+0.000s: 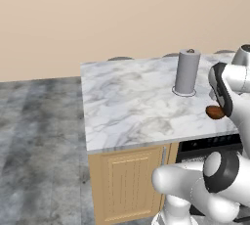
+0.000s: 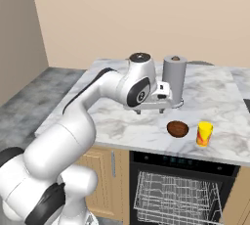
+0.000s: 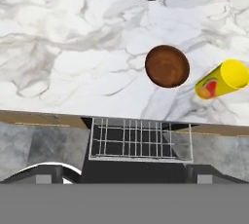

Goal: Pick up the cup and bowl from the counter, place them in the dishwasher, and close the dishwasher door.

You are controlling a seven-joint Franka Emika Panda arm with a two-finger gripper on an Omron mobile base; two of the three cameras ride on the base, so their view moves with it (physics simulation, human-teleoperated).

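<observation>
The dark brown bowl (image 2: 177, 129) sits on the marble counter (image 2: 122, 126) near its front edge. The yellow cup (image 2: 204, 134) stands just right of it. In the hand view the bowl (image 3: 167, 65) is right of centre and the cup (image 3: 222, 79) is at the right edge. My gripper (image 2: 150, 111) hangs open above the counter, a little left of the bowl and behind it, holding nothing. Below the counter edge the dishwasher (image 2: 180, 160) stands open, its white wire rack (image 2: 176, 197) showing. The dishwasher door (image 3: 131, 168) is a dark panel below the rack (image 3: 141, 138).
A tall grey cylinder (image 2: 174, 79) stands on a ring just behind my hand, also visible in the left base view (image 1: 188, 72). Light wooden cabinets (image 1: 132, 180) flank the dishwasher. My arm covers no part of the bowl (image 1: 214, 112) in the right base view. Grey floor (image 1: 39, 146) lies to the left.
</observation>
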